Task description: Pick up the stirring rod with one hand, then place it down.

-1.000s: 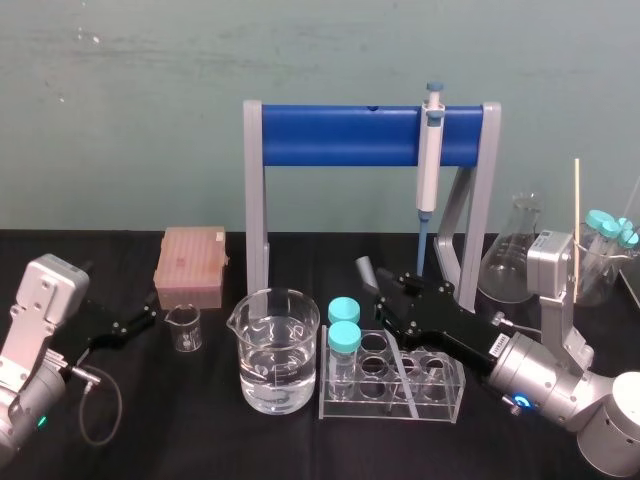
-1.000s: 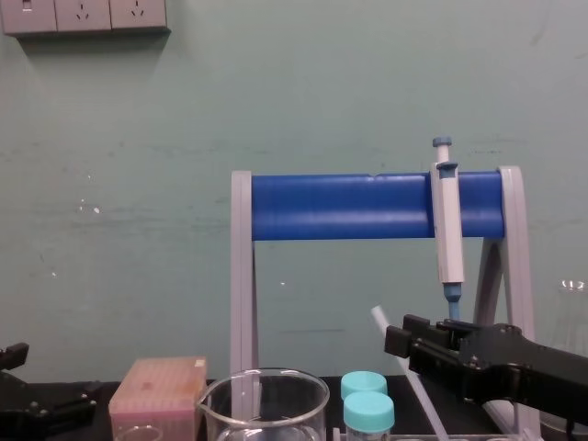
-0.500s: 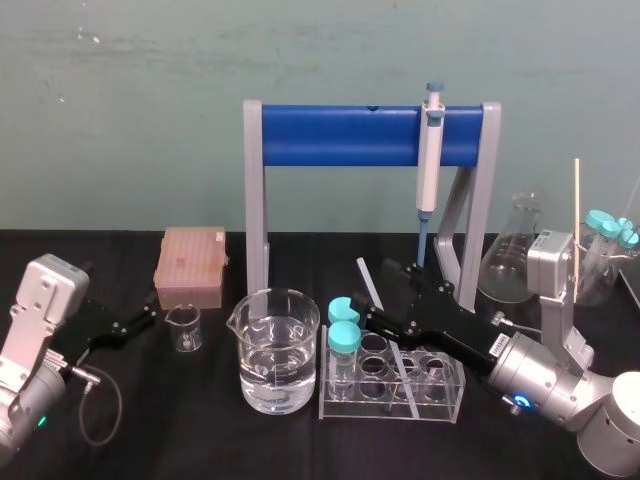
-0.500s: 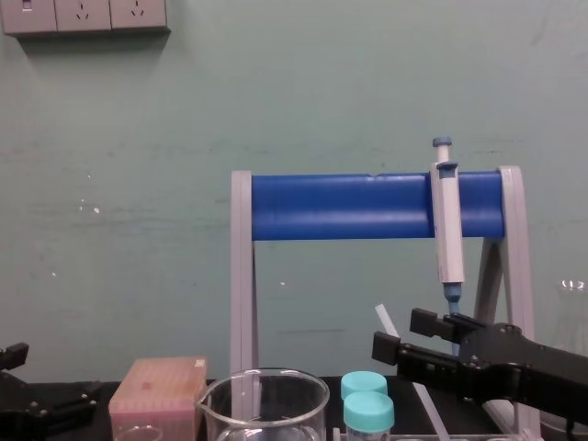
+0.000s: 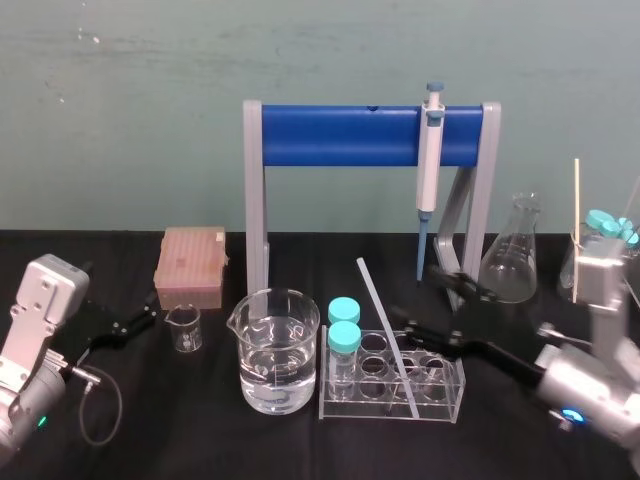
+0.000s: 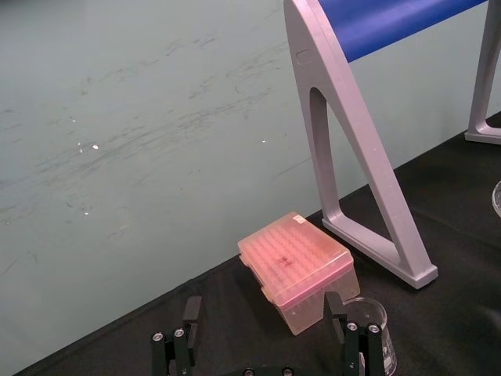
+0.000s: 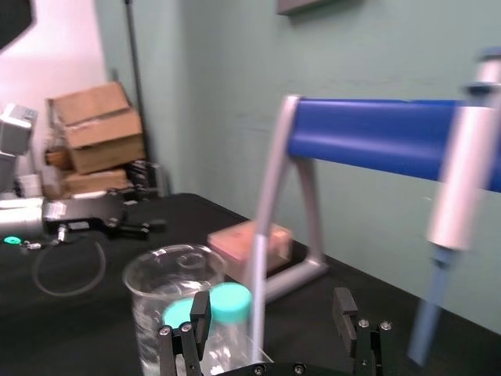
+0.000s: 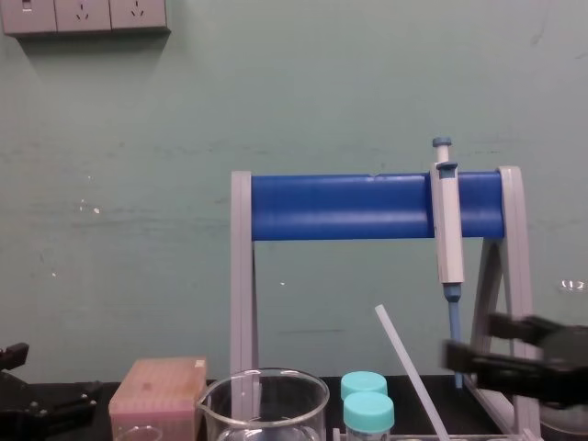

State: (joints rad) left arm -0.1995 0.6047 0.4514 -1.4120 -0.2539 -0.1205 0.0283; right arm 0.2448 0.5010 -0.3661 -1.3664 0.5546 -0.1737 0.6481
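Head view: the stirring rod (image 5: 380,318) leans tilted in the clear tube rack (image 5: 395,410) on the black surface (image 5: 200,430), its lower end inside a compartment. The right hand (image 5: 442,310) hovers just right of it, fingers spread wide, seemingly not touching it, though blurred. The left hand (image 5: 140,322) sits far left, fingers also apart.

my left gripper (image 5: 140,322) is black, with two flat fingers (image 6: 189,323) dotted with small silver screws. behind it sit a boxy silver-grey casing (image 5: 42,300), a green light (image 5: 41,421) and a looping grey cable (image 5: 119,402). my right gripper (image 5: 440,305) is black too, on a rounded silver wrist (image 5: 585,388) with a blue light (image 5: 568,415).
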